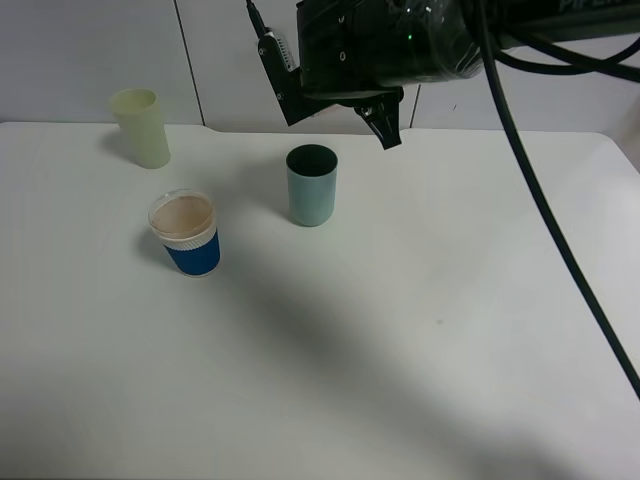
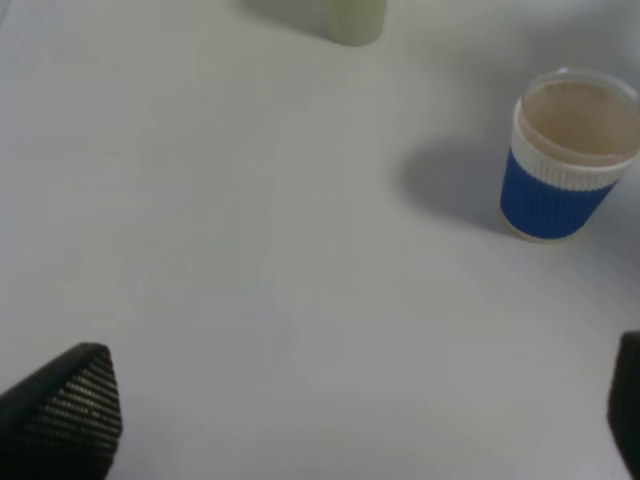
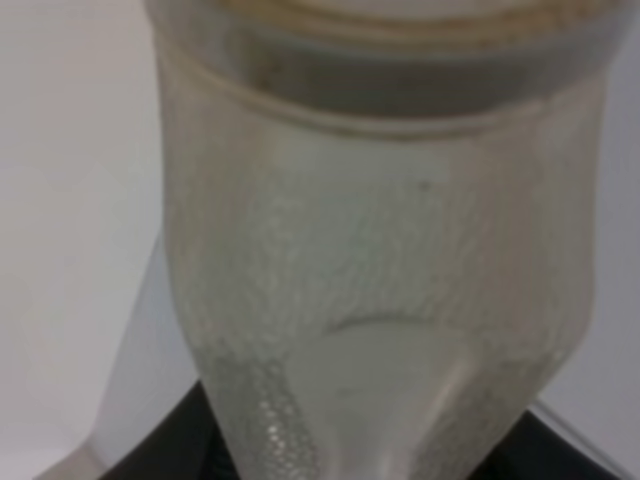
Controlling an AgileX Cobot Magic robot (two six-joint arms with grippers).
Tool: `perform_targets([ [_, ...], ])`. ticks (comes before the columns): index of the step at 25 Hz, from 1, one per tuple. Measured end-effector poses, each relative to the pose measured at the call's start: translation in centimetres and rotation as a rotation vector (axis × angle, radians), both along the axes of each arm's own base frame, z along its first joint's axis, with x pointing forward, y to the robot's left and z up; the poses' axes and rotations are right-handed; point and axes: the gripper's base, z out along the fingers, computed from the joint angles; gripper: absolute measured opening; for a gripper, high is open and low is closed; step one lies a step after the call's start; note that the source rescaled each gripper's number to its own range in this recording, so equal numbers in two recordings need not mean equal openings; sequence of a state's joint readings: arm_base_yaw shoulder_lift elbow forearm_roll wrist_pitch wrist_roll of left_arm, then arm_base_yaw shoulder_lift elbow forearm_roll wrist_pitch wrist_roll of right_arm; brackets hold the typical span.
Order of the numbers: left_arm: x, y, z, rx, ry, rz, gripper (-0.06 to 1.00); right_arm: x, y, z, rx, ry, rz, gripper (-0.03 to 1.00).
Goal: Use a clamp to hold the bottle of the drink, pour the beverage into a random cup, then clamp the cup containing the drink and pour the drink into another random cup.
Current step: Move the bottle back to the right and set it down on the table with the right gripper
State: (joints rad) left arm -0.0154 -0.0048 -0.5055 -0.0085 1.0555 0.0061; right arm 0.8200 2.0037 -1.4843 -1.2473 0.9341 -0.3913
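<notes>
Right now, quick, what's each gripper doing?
Left gripper: open, holding nothing.
Right gripper: shut on the bottle of the drink.

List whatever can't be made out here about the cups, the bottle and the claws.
Right wrist: the bottle of the drink fills the blurred frame; label, fill level and grip are hidden.
Exterior high: the bottle does not show; the right arm probably covers it. The teal cup is dark inside, so any liquid is hidden.
Left wrist: the pale tumbler is cut off by the frame edge; the left claw shows only fingertips at the corners.
</notes>
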Motion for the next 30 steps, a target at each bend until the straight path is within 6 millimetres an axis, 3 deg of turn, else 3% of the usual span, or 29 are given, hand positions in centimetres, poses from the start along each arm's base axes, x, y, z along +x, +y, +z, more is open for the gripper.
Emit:
perform_targets([
  [5, 0.0, 0.0, 0.0, 0.000, 0.000, 0.000, 0.99, -0.1, 0.0, -0.2, 0.080, 0.009, -0.048, 0.00],
  [10, 0.0, 0.0, 0.0, 0.000, 0.000, 0.000, 0.99, -0.5, 0.3, -0.9, 0.355, 0.042, -0.186, 0.00],
  [14, 0.0, 0.0, 0.0, 0.000, 0.000, 0.000, 0.99, -0.3, 0.2, -1.0, 0.461, 0.026, -0.247, 0.00],
  [17, 0.0, 0.0, 0.0, 0.000, 0.000, 0.000, 0.99, 0.2, -0.5, -0.9, 0.650, -0.017, -0.388, 0.00],
  [23, 0.0, 0.0, 0.0, 0.000, 0.000, 0.000, 0.99, 0.6, -2.0, 0.6, 0.825, -0.057, -0.516, 0.00],
  [30, 0.0, 0.0, 0.0, 0.000, 0.000, 0.000, 0.99, 1.5, -4.2, 1.0, 0.926, -0.045, -0.642, 0.00],
])
